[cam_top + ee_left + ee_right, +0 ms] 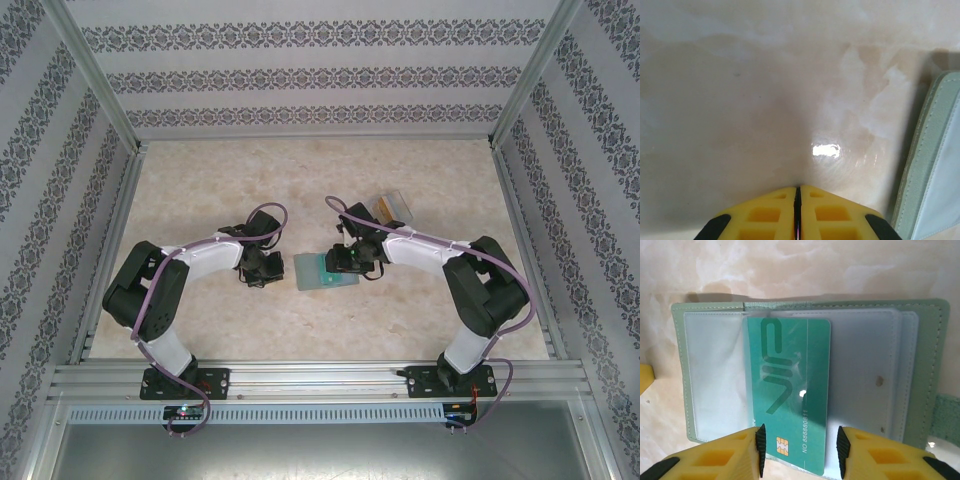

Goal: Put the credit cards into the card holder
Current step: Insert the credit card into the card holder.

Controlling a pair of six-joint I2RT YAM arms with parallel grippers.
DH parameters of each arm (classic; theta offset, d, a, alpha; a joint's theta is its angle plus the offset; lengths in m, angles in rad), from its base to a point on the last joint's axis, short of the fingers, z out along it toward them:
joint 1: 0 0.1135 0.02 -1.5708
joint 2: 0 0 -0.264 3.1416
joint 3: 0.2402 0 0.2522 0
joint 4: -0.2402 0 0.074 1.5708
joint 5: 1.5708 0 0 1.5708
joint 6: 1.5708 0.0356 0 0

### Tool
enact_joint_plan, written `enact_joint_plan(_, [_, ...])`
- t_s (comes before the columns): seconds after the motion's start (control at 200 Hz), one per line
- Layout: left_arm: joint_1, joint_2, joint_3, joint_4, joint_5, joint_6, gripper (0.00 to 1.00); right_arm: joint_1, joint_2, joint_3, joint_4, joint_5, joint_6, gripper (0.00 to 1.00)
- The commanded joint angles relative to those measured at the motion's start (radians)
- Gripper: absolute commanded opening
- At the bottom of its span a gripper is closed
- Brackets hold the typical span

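Top external view: the left gripper (pixel 262 270) is seen just beside the grey-green stitched folding card holder (pixel 318 275), at its 9 o'clock. Its yellow fingers (pixel 765 217) are pressed together on nothing. The card holder is laid open and flat near table centre. A teal rectangular plastic credit card (pixel 790 390) is lying on its clear sleeves. The right gripper (pixel 800 455) is spread either side of the card's chip end, with a gap visible at the right pad. At the holder's 1 o'clock, a clear plastic case (pixel 398 203) containing an orange card (pixel 382 208) is located.

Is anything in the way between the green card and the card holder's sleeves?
Nothing visible does. The green card lies right on the open card holder, over its clear sleeves, between the spread fingers of the right claw.
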Motion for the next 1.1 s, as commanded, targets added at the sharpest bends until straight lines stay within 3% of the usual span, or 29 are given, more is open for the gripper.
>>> enact_joint_plan(0.0, [-0.020,0.130,-0.023,0.226,0.082,-0.018,0.10,0.015,0.028,0.031,-0.015,0.014,-0.024,0.41])
enact_joint_plan(0.19, [-0.020,0.153,-0.007,0.255,0.108,-0.026,0.10,0.021,0.075,0.061,-0.019,0.010,-0.027,0.35])
enact_joint_plan(0.595, [-0.020,0.134,0.000,0.285,0.125,-0.031,0.11,-0.002,-0.019,0.049,-0.047,0.067,-0.033,0.44])
enact_joint_plan(1.094, [-0.042,0.176,0.034,0.373,0.198,-0.058,0.15,-0.019,0.092,0.066,-0.003,0.010,-0.032,0.42])
